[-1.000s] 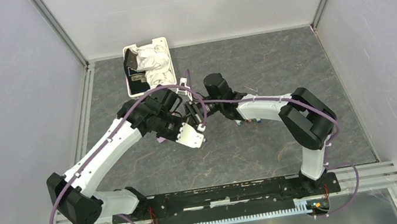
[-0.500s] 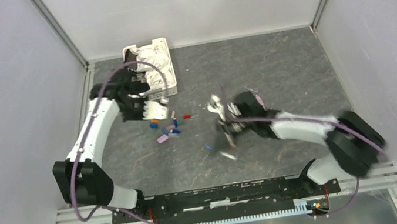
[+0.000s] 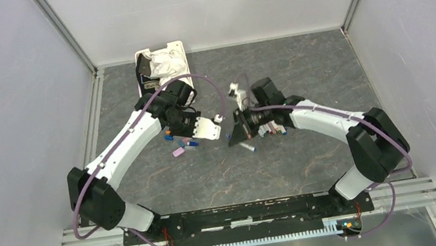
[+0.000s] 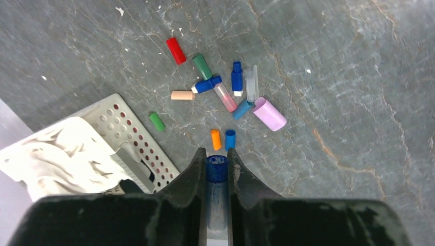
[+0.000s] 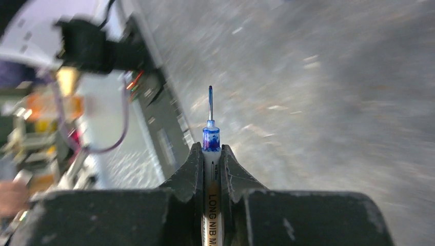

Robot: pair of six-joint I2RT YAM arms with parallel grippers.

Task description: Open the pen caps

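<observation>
And they're apart! A second ago both arms were bunched together mid-counter; now there's clear air between them, and each has come away with its own half. The left fingers [image 4: 192, 174] are clamped on the blue cap [image 4: 216, 169], its open mouth pointing out past the tips. The right fingers [image 5: 192, 171] are pinched tight on the white pen [image 5: 211, 197], and its nib [image 5: 210, 102] is bare and blue-stained. That looks like one more cap off. Below the left arm, the loose caps [image 4: 225, 97] lie scattered on the counter [image 4: 333, 77] just beside the basket [image 4: 138, 138], with red, green, orange and purple among them. Likely next is dropping this blue one with them. More pens [image 3: 272, 130] wait by the right arm, too small to tell if they're capped.
</observation>
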